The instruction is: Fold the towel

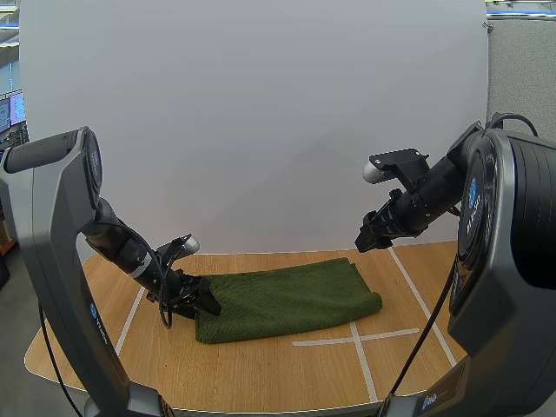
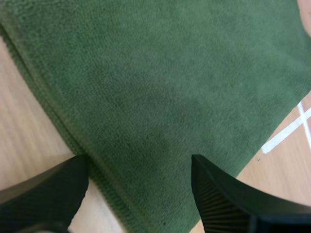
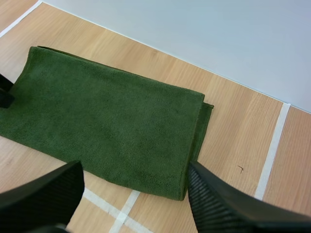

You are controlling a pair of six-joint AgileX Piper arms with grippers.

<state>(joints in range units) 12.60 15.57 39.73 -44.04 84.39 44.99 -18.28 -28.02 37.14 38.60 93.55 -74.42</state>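
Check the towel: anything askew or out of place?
One small thing: at the towel's end nearest the right gripper, the lower layer pokes out past the upper layer's edge, so the fold is not flush there. Nothing looks spilled or damaged on the table.

Light wood bench (image 1: 261, 365) w/ rounded front edge, marked w/ white tape lines (image 1: 358, 337). Green towel (image 1: 287, 300) lies flat approx mid-bench, long side running left-right, doubled over w/ layers showing at its right end. Its front edge meets one tape line.
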